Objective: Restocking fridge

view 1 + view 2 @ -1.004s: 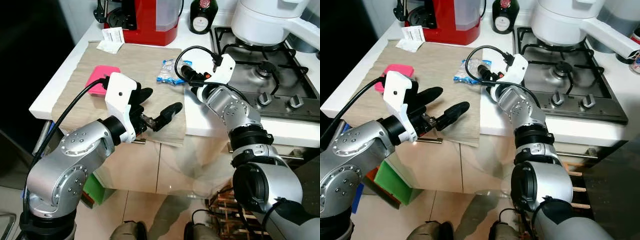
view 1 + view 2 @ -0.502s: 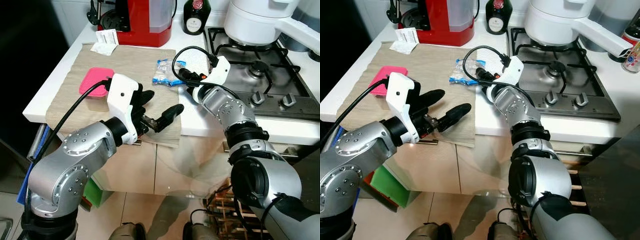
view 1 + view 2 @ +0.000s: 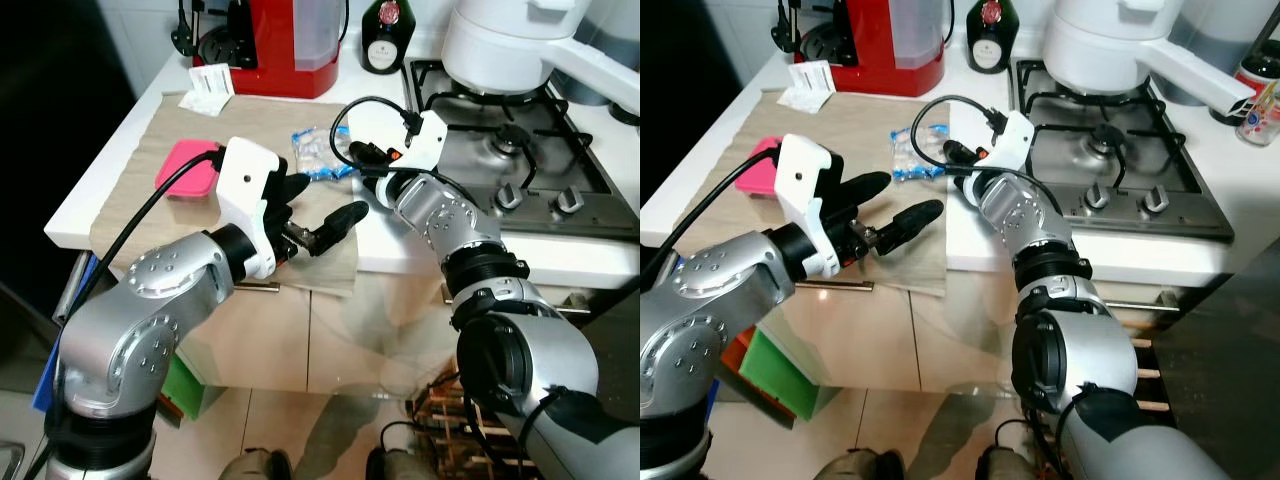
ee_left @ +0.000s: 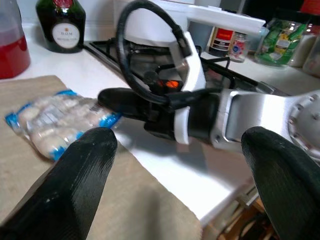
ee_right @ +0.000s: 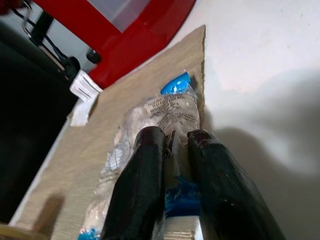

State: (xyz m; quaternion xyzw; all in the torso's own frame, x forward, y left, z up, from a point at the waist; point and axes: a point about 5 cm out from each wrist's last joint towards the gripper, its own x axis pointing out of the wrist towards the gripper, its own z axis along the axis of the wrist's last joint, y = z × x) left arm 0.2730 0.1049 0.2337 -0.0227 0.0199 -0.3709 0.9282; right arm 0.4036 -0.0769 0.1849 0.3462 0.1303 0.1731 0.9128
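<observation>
Right gripper [image 5: 172, 142] jaws pinching clear blue-trimmed food packet [image 5: 160, 117] on mat [image 3: 255, 130].

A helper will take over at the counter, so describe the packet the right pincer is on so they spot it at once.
Start at the red appliance at the back of the counter. In front of it, on the beige mat, lies a clear, blue-ended food packet, with the right pincer closed on it. The pink-lidded container nearby has clear sides.

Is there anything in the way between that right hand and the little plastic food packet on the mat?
Nothing visible. The right hand is already at the clear, blue-edged packet on the beige mat, its two fingers close together at the packet's edge.
</observation>
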